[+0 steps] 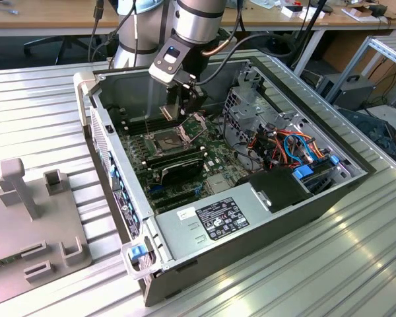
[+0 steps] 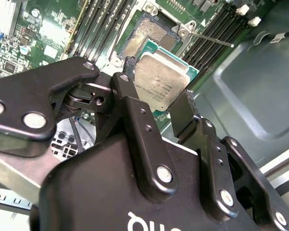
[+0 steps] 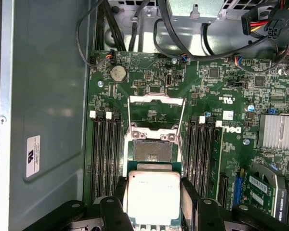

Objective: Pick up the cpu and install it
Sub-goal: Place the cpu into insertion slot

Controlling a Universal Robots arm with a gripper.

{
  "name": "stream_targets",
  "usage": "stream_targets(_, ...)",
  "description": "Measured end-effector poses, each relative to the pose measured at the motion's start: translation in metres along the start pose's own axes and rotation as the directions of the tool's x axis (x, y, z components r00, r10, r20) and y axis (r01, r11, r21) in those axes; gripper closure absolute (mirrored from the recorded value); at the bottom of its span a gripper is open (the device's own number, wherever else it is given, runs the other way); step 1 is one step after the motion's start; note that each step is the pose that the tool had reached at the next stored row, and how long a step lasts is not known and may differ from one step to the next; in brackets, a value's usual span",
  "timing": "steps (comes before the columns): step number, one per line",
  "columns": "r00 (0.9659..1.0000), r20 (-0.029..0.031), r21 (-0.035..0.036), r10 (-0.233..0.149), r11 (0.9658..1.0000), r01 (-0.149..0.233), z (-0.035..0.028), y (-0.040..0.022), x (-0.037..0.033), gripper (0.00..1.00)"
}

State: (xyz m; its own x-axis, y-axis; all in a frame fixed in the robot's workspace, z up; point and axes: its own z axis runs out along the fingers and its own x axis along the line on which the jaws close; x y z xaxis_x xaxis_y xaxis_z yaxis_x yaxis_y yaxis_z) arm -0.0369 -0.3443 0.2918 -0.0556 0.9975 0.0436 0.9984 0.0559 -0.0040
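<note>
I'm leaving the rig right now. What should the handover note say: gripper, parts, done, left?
Gripper: shut on the cpu, fingers on two opposite edges.
Cpu: held over the motherboard near the socket, apparently clear of it.
Socket: empty, frame swung open.
Done: cpu picked up, brought inside the case.
Left: cpu not yet seated in the socket.

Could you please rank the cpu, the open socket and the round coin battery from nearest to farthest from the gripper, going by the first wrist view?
1. cpu: held in the gripper.
2. open socket: just beyond the chip.
3. coin battery: well past the socket, by the motherboard edge.
</note>
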Motion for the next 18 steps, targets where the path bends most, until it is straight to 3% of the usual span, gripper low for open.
stream_targets(3,1.0000,0.0013,-0.0246,-0.001,0.9997,0.001,0.0015,-0.0014,0.0001,0.47)
stream_targets(4,1.0000,0.0020,-0.0357,-0.002,0.9994,0.002,0.0022,-0.0022,0.0001,0.47)
stream_targets(5,1.0000,0.0024,-0.0397,-0.002,0.9992,0.002,0.0026,-0.0027,0.0001,0.47)
stream_targets(8,1.0000,0.0025,-0.0433,-0.002,0.9991,0.002,0.0047,-0.0041,0.0001,0.47)
stream_targets(14,1.0000,0.0024,-0.0434,-0.002,0.9991,0.002,0.0134,-0.0062,-0.0001,0.47)
stream_targets(18,1.0000,0.0027,-0.0433,-0.002,0.9991,0.002,0.0141,-0.0065,-0.0002,0.47)
